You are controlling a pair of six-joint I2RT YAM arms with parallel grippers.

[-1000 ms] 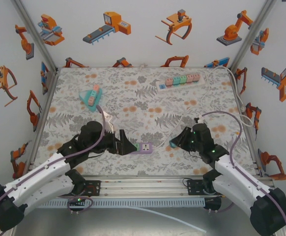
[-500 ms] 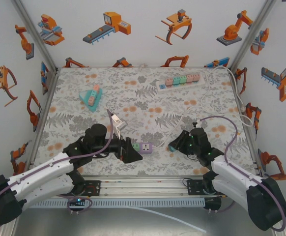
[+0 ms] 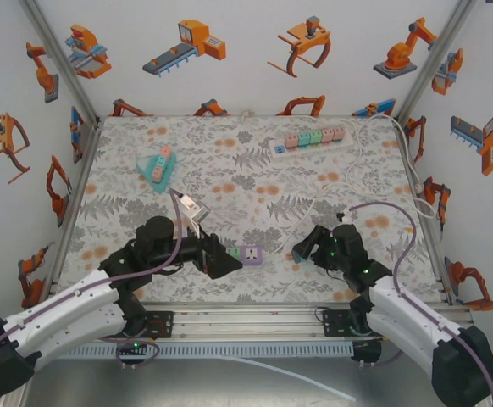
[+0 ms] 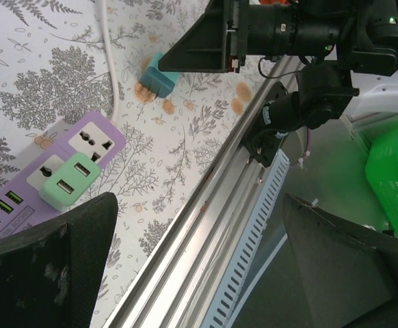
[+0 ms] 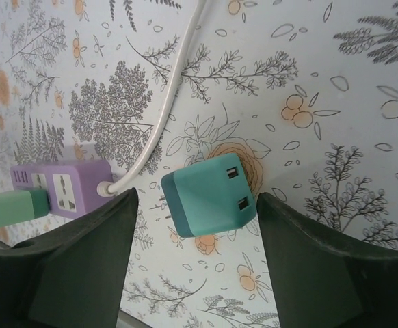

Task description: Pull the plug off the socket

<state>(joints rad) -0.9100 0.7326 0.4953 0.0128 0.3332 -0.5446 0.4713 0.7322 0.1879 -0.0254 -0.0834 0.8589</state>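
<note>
My right gripper (image 5: 195, 205) is spread wide and grips nothing. Its fingers (image 5: 69, 266) straddle the teal plug (image 5: 209, 198), which lies on its side on the cloth with its prongs bare and pointing left. I cannot tell whether my right-hand finger brushes it. Just left of it, and apart from it, lies the purple socket strip (image 5: 62, 184). A white cable (image 5: 165, 116) leaves the strip's right end and curves off toward the far side.

My left gripper (image 4: 199, 205) is also wide open and empty, hanging high above the strip's left end. The green plug (image 4: 69, 181) is seated in the strip, beside an unfilled outlet on its right. The strip rests near the table's near edge, between my two grippers.

The table cloth (image 3: 229, 170) is pale, printed with grey ferns and orange flowers. An aluminium rail (image 3: 246, 326) runs along the near edge, and a green slotted bin (image 4: 394, 178) shows beyond it. At the far right lies a white power strip (image 3: 310, 138) carrying a row of pastel plugs. At the far left is a teal triangular piece (image 3: 156, 167). The white walls (image 3: 255, 51) on three sides are covered with orange and blue drawings of robot arms, and metal posts stand at the far corners.
</note>
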